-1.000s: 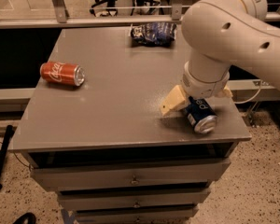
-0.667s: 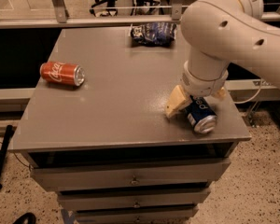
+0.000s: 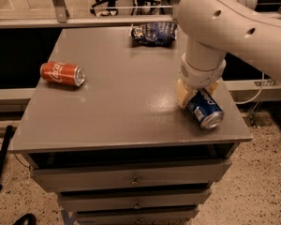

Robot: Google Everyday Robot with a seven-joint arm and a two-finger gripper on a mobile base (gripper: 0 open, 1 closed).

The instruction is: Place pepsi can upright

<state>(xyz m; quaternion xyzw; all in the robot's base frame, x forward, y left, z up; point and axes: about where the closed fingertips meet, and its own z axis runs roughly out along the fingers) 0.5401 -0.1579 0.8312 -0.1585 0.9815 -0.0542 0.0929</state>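
A: Start at the left; what lies there?

B: A red cola can (image 3: 62,74) on its side, near the left edge of the grey table (image 3: 122,111); its silver end faces right.

A: And further along?

B: A blue-and-white snack bag (image 3: 153,33) at the far edge, about the middle; it is well apart from the red can.

A: Then the arm?

B: Yes; the white arm (image 3: 225,22) comes in from the upper right and bends down to the table's right side; the gripper (image 3: 195,93) sits low over the surface, right at the far end of the pepsi can (image 3: 205,109).

A: Is it clamped on the can?

B: I cannot tell; it is at the can, but whether it grips it yet does not show.

A: How does the can lie?

B: On its side, not upright, near the front right corner; its silver end points toward the front edge, the white lettering faces up.

A: Below the table?

B: Drawers (image 3: 131,178) stacked under the top.
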